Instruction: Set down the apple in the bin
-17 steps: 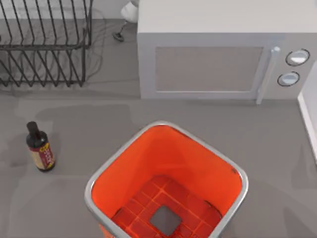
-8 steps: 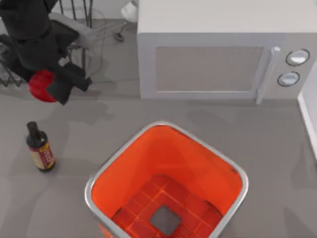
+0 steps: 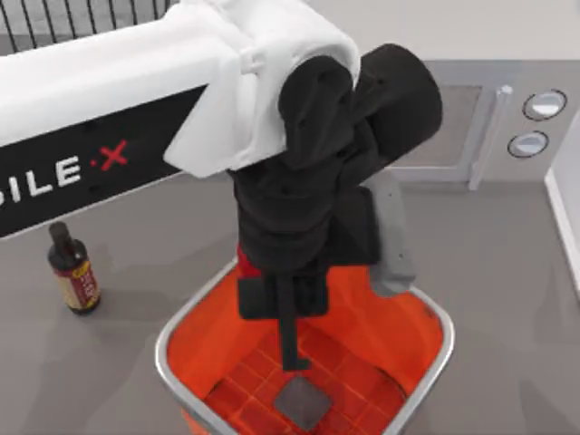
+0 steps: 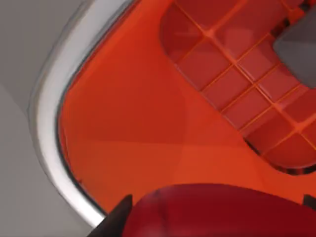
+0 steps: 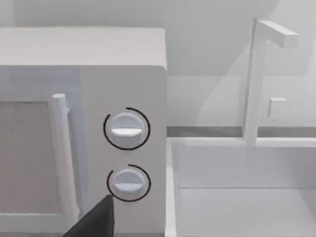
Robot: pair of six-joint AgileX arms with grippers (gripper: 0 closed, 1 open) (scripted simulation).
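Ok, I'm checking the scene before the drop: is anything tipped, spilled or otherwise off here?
Nothing stands out. The bottle stands upright on the table, left of the bin, which sits level. The left gripper holds the apple over the bin's floor.

Bin [image 3: 433, 319]: bright orange-red walls, silver-grey rim, gridded orange-red floor with a grey square at centre. Apple [image 4: 217, 212]: plain dark red, in the left wrist view. Left arm [image 3: 109, 100]: white shell with black panel, white lettering and a red cross; black wrist and claw [image 3: 288, 349]. Bottle [image 3: 74, 272]: dark, red-yellow label. Microwave [image 5: 123, 89]: pale grey-white, two silver dials ringed in black. Rack [image 3: 72, 14]: black wire. Surface [image 3: 507, 272]: plain mid-grey.
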